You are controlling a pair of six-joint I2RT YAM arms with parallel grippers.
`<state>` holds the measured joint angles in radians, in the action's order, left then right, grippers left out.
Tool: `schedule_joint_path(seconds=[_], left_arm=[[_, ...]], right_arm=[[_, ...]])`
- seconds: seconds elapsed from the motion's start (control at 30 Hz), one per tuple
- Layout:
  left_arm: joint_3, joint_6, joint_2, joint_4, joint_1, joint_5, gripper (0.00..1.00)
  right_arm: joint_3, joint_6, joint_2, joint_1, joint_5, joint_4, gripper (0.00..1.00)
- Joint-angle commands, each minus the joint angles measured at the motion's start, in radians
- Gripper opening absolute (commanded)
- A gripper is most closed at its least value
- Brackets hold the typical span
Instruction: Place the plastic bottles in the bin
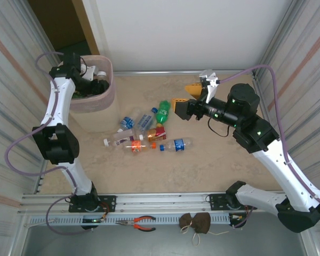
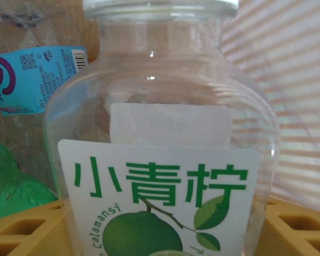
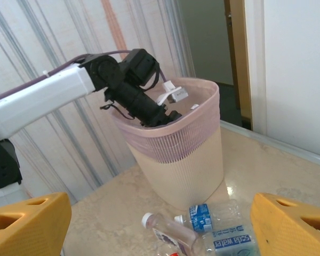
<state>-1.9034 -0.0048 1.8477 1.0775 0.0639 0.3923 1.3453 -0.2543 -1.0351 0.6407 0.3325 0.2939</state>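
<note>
- Left wrist view: a clear plastic bottle with a white lime-printed label [image 2: 160, 160] stands between the yellow fingers [image 2: 21, 229] of the left gripper [image 2: 162, 234]. It is down inside the tall pale-pink translucent plastic bin [image 1: 113, 85]. A blue-labelled bottle [image 2: 37, 74] and what looks like a green bottle [image 2: 10, 197] lie behind it.
- The fingers flank the lime-label bottle closely. I cannot tell whether they press on it or stand just clear of it.
- To do this step well, the jaws should part fully while the bottle is well below the rim. The arm should then lift straight up, so the fingers neither drag the bottle out nor catch the bin wall.
- The right gripper [image 1: 184, 97] hovers above the table near the loose plastic bottles [image 1: 144, 133]. Its fingers are spread wide with nothing between them. It could line up across one bottle's body while the left arm clears the bin.
- Several bottles lie clustered on the beige tabletop [image 1: 213, 170] near the bin, so a fair share of the task seems left.
- Hard to make out:
  - The left arm covers the bin's opening from above, so the number of bottles inside is unknown.
  - The lime-label bottle's cap and base are cut off in the left wrist view.
  - The right wrist view crops the nearest bottles at its lower edge.
</note>
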Motion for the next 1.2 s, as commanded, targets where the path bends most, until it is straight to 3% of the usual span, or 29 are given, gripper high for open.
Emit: schedule_joint_path(seconds=[0.0, 0.6, 0.77, 1.03, 1.17], left_arm=[[-0.019, -0.006, -0.029, 0.008, 0.007, 0.004, 0.76], [-0.043, 0.004, -0.111, 0.019, 0.022, 0.004, 0.94], [-0.05, 0.002, -0.13, 0.019, 0.026, 0.006, 0.92], [-0.035, -0.011, -0.2, -0.016, 0.025, 0.027, 0.88], [-0.003, -0.017, -0.24, -0.046, 0.025, 0.05, 0.86]], right_arm=[[0.024, -0.026, -0.006, -0.006, -0.019, 0.014, 0.86], [-0.03, -0.172, -0.046, -0.04, -0.073, 0.104, 0.85], [-0.052, -0.224, -0.049, -0.054, -0.096, 0.127, 0.85], [-0.134, -0.489, -0.093, -0.119, -0.146, 0.197, 0.85], [-0.192, -0.697, -0.124, -0.135, -0.207, 0.236, 0.85]])
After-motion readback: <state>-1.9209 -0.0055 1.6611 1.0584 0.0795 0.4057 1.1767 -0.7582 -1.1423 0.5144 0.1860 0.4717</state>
